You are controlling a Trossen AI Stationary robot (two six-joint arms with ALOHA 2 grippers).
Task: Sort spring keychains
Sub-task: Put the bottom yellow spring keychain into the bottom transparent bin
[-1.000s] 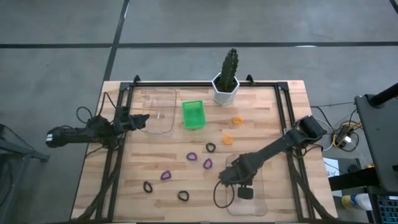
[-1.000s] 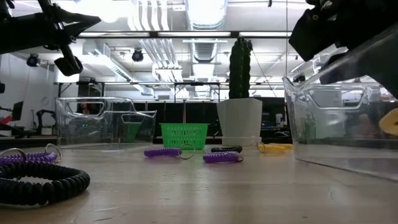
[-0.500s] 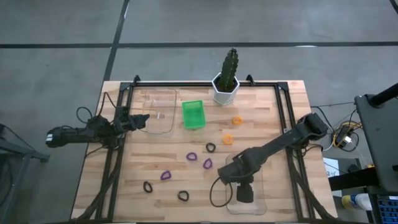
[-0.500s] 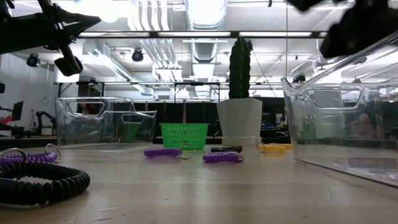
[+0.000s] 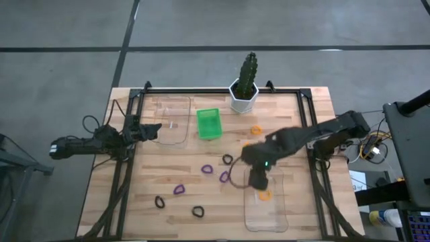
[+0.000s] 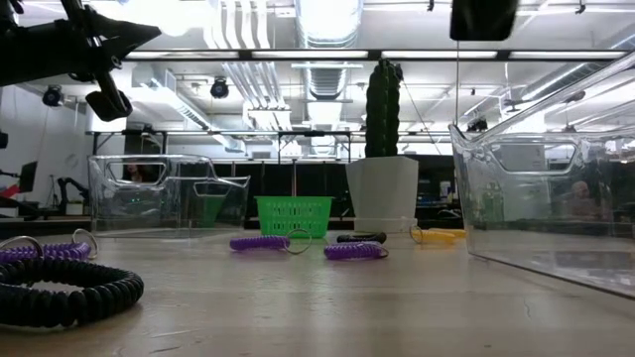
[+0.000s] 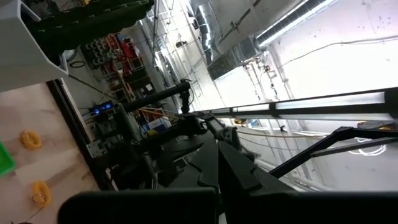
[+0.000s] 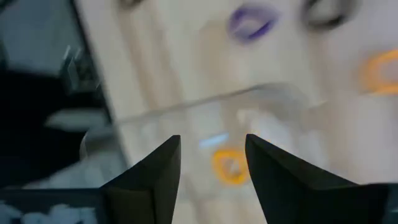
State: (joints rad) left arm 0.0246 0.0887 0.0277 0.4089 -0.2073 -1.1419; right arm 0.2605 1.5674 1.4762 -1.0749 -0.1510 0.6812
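Note:
One orange spring keychain (image 5: 265, 195) lies on the floor of the near-right clear tray (image 5: 267, 216); it also shows in the right wrist view (image 8: 229, 165). My right gripper (image 5: 259, 177) hangs open above the tray's far end, pointing steeply down, with nothing between its fingers. Purple keychains (image 5: 207, 169), (image 5: 224, 177), (image 5: 179, 189) and black ones (image 5: 227, 159), (image 5: 159, 201), (image 5: 197, 212) lie flat on the table's middle. Another orange one (image 5: 256, 129) lies farther back. My left gripper (image 5: 153, 131) waits shut at the table's left, over the far-left tray's edge.
A second clear tray (image 5: 171, 119) stands at the far left, with a green bin (image 5: 208, 124) beside it. A potted cactus (image 5: 243, 94) stands at the far edge. A black frame (image 5: 304, 121) runs around the work area.
My right gripper has opened inside the near-right tray and let go of an orange keychain, which now lies on the tray's floor. The gripper has then risen and drawn back toward the far edge, turning more steeply downward.

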